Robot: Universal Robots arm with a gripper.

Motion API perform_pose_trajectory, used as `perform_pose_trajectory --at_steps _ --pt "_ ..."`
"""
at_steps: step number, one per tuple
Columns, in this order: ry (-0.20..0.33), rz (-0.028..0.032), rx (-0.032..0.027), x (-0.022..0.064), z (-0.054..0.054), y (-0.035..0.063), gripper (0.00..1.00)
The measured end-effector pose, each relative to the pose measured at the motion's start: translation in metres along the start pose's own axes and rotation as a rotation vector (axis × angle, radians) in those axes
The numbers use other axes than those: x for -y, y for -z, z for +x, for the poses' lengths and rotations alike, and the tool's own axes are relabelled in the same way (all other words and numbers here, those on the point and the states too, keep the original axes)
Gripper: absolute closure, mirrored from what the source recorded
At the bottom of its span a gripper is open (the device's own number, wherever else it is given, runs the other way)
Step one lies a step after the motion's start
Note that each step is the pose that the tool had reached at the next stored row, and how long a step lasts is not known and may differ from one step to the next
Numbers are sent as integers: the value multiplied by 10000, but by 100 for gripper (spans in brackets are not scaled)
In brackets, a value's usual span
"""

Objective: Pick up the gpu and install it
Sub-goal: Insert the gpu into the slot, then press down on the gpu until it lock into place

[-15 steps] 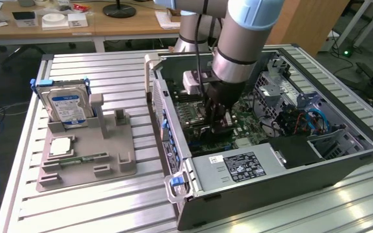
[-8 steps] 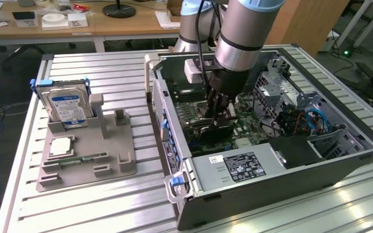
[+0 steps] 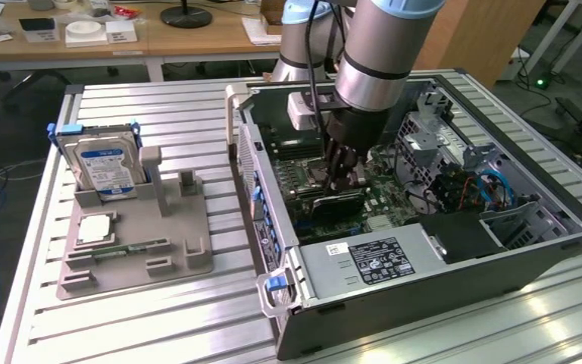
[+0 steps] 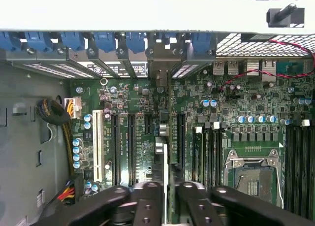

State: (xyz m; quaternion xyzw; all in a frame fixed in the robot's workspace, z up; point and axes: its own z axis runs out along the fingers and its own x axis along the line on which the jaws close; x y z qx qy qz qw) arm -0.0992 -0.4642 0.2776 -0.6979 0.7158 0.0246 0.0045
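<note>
1. Dark and thin, the gpu stands on edge inside the case, down at the motherboard; from the wrist you see it edge-on, a pale strip with a metal end.
2. Your jaws are closing on the gpu, fingers either side of its top edge.
3. You can see the card over a slot between the black ones.
4. Left on the surface, a grey holder carries the hard drive.
</note>
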Motion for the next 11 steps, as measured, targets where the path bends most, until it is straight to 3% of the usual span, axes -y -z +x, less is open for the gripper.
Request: perform_pose_trajectory --at_steps 2,11 --pt "0 0 0 0 0 0 90" --pt "0 0 0 0 0 0 90"
